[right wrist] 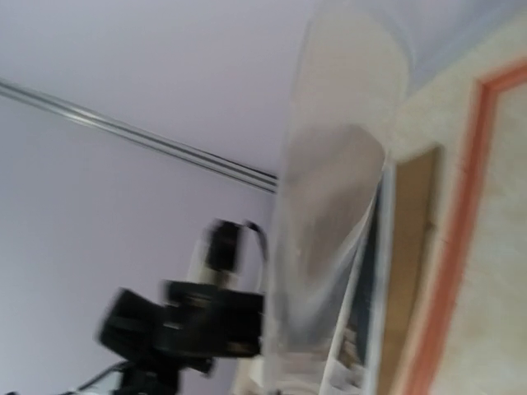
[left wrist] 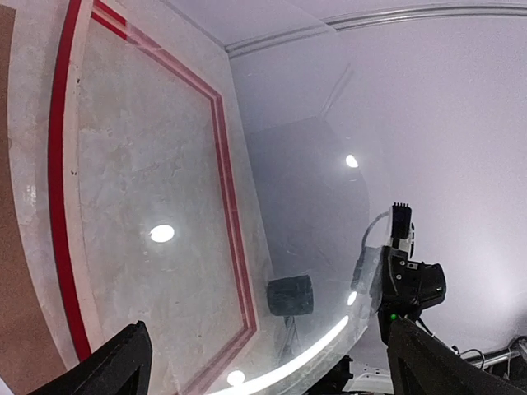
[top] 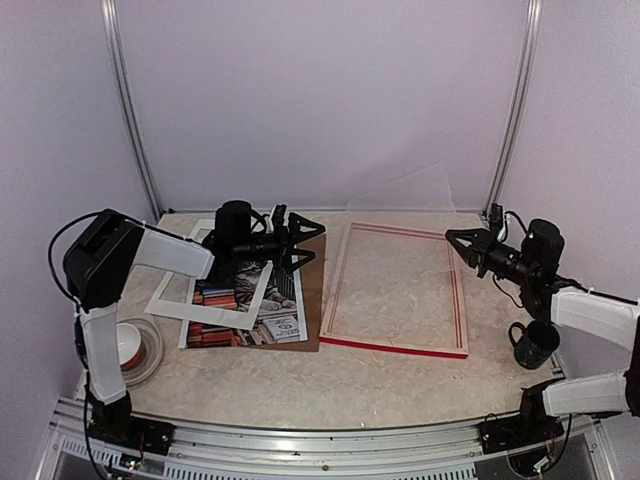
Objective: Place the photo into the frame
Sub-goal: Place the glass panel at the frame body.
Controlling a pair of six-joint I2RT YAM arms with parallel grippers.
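The photo [top: 238,292], a cat on stacked books, lies flat at the left, partly under a white mat board [top: 200,300] and on a brown backing board [top: 312,290]. The frame [top: 395,290], red with pale wood edges, lies flat and holds nothing at the centre right. It also shows in the left wrist view [left wrist: 58,206]. My left gripper [top: 297,242] hovers open over the photo's far right corner, its fingers [left wrist: 123,362] wide apart. My right gripper [top: 462,250] is closed above the frame's far right corner. Its fingers do not show in the blurred right wrist view.
A clear, curved plastic sheet [top: 400,195] is held up over the frame by my right gripper; it also shows in the left wrist view [left wrist: 313,164] and the right wrist view [right wrist: 329,230]. A dark mug [top: 533,343] stands at the right. A tape roll in a clear bowl [top: 135,350] sits front left.
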